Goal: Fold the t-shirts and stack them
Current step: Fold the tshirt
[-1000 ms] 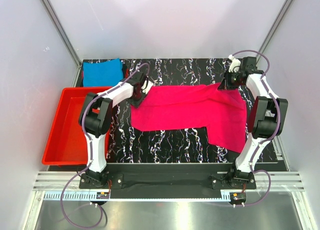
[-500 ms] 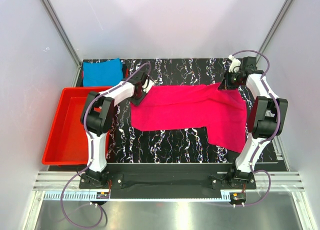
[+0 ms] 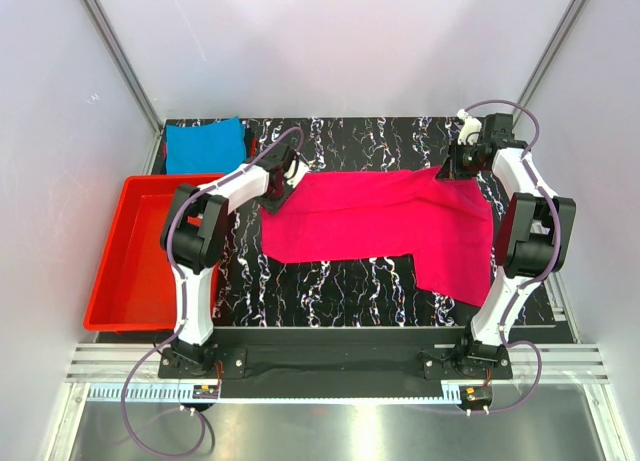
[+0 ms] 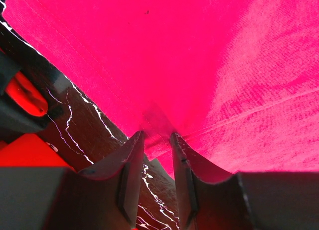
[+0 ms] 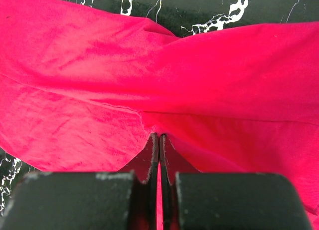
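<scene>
Cloth soft, light, floppy: pink shirt (image 3: 380,216) spread flat at centre, blue shirt (image 3: 205,144) far left. We hold pink shirt by one edge: left gripper (image 4: 154,137) part open at left hem, right gripper (image 5: 159,137) clenched on far-right edge.

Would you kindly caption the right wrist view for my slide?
Right end effector shut on the bright magenta-pink cloth t-shirt over the black marbled table.

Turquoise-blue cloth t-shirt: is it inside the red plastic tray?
No, the turquoise-blue cloth t-shirt lies on the black marbled table beyond the far rim of the red plastic tray.
</scene>
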`<state>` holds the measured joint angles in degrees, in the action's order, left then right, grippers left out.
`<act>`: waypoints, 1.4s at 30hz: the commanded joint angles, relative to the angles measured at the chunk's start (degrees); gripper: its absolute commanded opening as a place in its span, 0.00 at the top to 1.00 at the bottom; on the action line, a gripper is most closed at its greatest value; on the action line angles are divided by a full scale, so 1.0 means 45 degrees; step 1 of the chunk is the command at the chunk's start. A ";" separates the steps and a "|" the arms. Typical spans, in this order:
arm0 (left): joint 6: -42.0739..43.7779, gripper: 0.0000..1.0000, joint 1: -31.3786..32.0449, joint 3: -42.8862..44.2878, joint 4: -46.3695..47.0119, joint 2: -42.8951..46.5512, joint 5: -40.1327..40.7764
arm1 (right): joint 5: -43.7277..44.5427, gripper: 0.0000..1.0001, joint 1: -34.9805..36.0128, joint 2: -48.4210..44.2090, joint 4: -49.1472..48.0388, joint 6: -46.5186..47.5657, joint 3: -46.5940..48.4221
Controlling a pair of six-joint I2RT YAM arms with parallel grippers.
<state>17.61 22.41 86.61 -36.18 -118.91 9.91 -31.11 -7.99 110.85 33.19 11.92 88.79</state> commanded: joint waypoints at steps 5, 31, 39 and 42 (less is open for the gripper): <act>0.0189 0.66 0.0077 -0.0418 0.0326 0.0877 0.0316 | -0.0254 1.00 0.0076 -0.0493 -0.0383 -0.0052 0.0112; 0.0579 0.66 0.0097 -0.0614 -0.0084 0.0781 -0.0855 | -0.0567 1.00 0.0096 0.0113 -0.0462 -0.0462 0.0307; 0.0541 0.69 0.0097 0.0029 -0.0259 0.0098 -0.0583 | -0.0391 1.00 0.0096 0.0133 -0.0344 -0.0326 0.0365; 0.0560 0.71 0.0097 0.0089 -0.0066 0.0155 -0.0270 | -0.0391 1.00 0.0096 0.0172 -0.0344 -0.0306 0.0385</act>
<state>19.49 22.63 84.79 -37.19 -117.62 7.49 -32.56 -7.99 111.53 32.01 9.85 88.82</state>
